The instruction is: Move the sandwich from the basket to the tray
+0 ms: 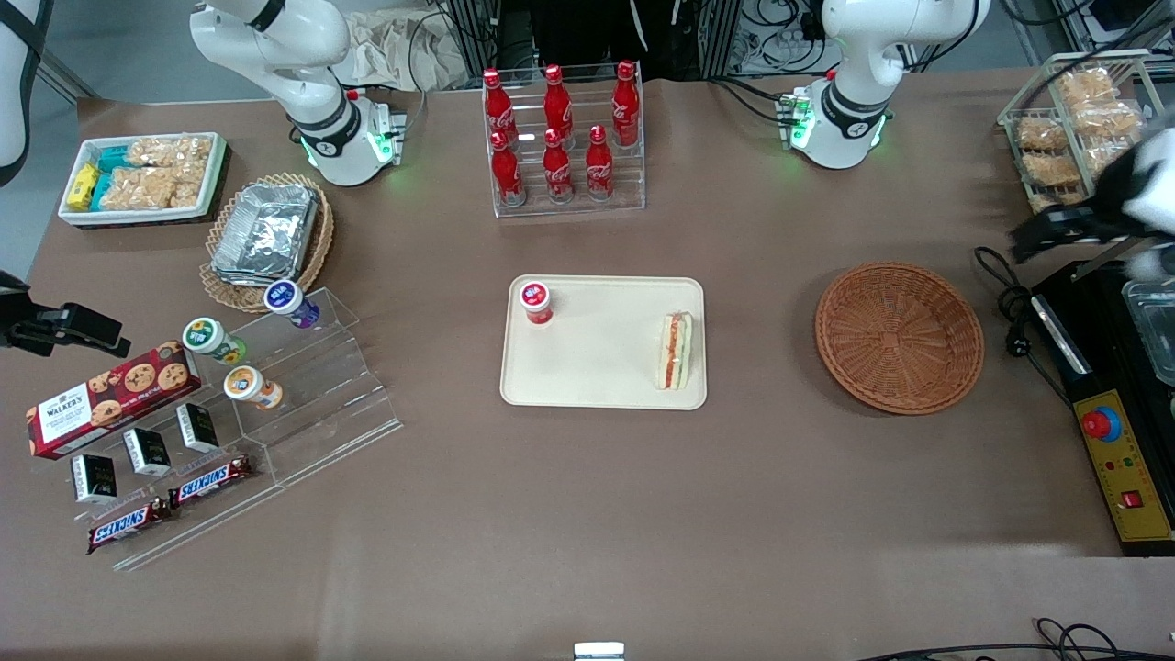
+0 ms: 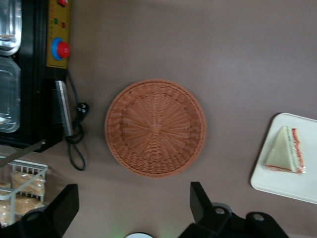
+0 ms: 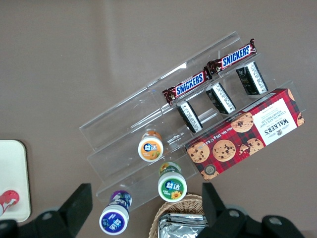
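Across the brown cloth-covered surface (image 1: 587, 514) we find the task's things spread out in a row, and their layout tells us the job looks finished. The flat cream-beige rectangular plastic tray (image 1: 597, 367) sits in the middle, nearer the front camera than the clear rack of red cola bottles (image 1: 562, 138). It is a sensible drop spot, reachable and with bare floor to spare. Toward the working arm's end lies the round reddish-brown wicker basket (image 1: 898, 338), shallow and now holding nothing, its woven bottom fully visible in the left wrist view (image 2: 155, 128). We judge that it has given up its load.

The left arm's gripper (image 1: 1056, 231) hangs high above the surface at the working arm's end, above the black control box (image 1: 1115, 431) and well apart from the tray. Its jaws stand wide and released, gripping nothing, as the wrist view shows, where the two dark fingers (image 2: 200, 201) frame the basket from above. That pose reads to us as a retreat clear of the work.

The small triangular sandwich wedge of pale bread with red-orange and green filling (image 1: 677, 351) lies on the tray, close to the rim on the basket's side, which is the shortest carry. It rests on its side, stable. A small red-lidded cup (image 1: 535, 301) stands upright on the tray's corner toward the parked arm, well apart from the sandwich.
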